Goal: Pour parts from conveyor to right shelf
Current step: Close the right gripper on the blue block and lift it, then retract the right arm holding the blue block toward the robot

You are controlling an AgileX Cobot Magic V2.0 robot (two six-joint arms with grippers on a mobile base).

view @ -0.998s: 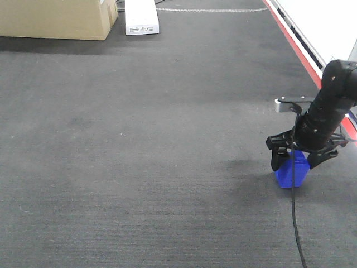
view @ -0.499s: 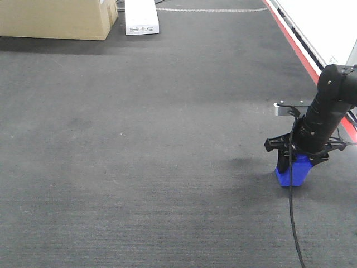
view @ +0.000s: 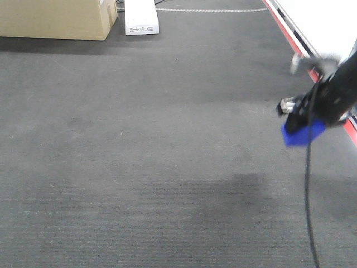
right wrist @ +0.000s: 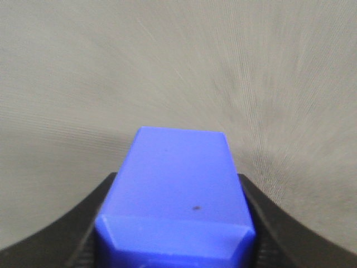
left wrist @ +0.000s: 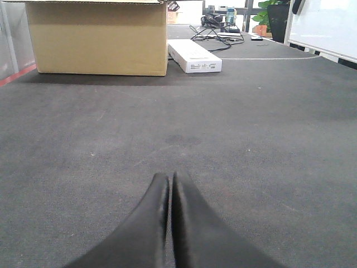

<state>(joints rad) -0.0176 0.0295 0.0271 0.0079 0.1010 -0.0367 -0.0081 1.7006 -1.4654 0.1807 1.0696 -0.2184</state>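
blue block [right wrist: 175,178] is pinched in the right gripper [right wrist: 177,223], at three o'clock of the front view and seemingly clear of the grey carpet [view: 139,139] despite blur, long axis pointing twelve o'clock from the wrist, while the left gripper [left wrist: 170,192], pressed together empty, is well apart.

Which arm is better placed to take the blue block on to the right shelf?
Right. The right gripper is clamped on the blue block, held above the grey surface. The left gripper is shut and empty, well above that surface, facing the cardboard box.
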